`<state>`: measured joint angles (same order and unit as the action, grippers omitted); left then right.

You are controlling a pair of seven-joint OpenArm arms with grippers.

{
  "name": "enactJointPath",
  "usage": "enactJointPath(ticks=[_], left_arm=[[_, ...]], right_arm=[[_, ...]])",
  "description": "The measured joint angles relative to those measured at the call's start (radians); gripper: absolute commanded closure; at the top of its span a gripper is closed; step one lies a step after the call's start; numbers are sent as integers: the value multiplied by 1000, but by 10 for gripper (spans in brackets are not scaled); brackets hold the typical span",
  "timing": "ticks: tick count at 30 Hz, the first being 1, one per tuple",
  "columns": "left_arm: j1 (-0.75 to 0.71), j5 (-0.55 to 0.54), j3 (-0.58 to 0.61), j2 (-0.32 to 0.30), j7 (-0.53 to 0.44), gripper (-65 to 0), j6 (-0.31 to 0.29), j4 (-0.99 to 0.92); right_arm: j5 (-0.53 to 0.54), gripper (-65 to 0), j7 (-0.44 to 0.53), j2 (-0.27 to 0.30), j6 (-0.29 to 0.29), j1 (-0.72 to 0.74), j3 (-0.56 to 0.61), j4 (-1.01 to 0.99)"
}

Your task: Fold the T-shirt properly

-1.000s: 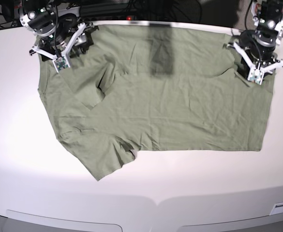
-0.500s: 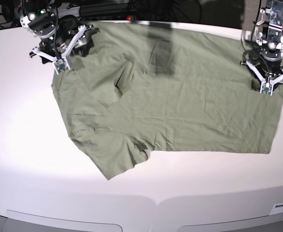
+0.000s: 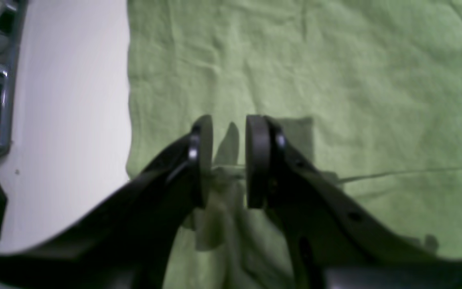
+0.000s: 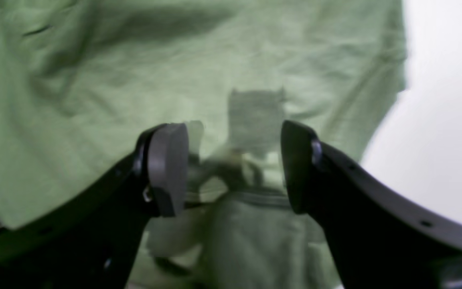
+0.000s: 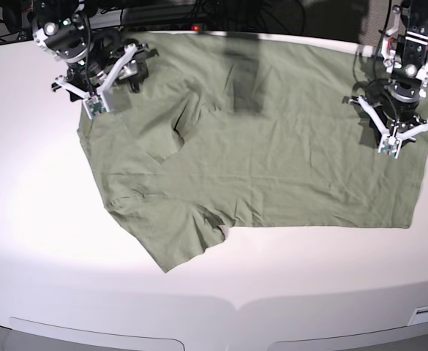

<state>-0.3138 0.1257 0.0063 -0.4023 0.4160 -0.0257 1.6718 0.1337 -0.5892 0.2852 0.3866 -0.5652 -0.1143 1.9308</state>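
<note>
Left wrist view: left gripper [image 3: 229, 160], black pads narrowly apart, hovers empty over wrinkled sage-green cotton T-shirt [image 3: 335, 72] beside white table [image 3: 66, 100].

Right wrist view: right gripper [image 4: 233, 168] spread wide over blurred cloth; grip unclear.

Base view: T-shirt [image 5: 272, 161] lies spread across table, one arm at each far corner.

The base view looks steeply down from high at the front, taking in the whole white counter [image 5: 45, 219], the spread T-shirt [image 5: 272, 168] and both arms at the far edge. Each wrist camera rides close behind its own hand, looking past the fingers onto green cloth: the left hand [image 3: 229, 160] beside the shirt's edge and bare counter, the right hand [image 4: 235, 168] likewise. All three views share the shirt's far corners.
</note>
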Motion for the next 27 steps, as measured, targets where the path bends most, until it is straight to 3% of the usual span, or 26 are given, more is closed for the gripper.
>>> enactJointPath(ticks=[9,12,18,27], left_arm=[[-13,-3,0,-83,43,-146,0,0],[-20,-65,0,-79,48,-146,0,0],[-55,-56,0,-43,40,-146,0,0],[-58,-56,0,-44,41,-146,0,0]], right_arm=[[0,-365,-5,-34,31,0,3,0],[0,-365,-3,-33,31,0,2,-19],[1,-365,32,-33,35,0,2,-122],[-26,-365,41,-26,40,58,-2,-176]])
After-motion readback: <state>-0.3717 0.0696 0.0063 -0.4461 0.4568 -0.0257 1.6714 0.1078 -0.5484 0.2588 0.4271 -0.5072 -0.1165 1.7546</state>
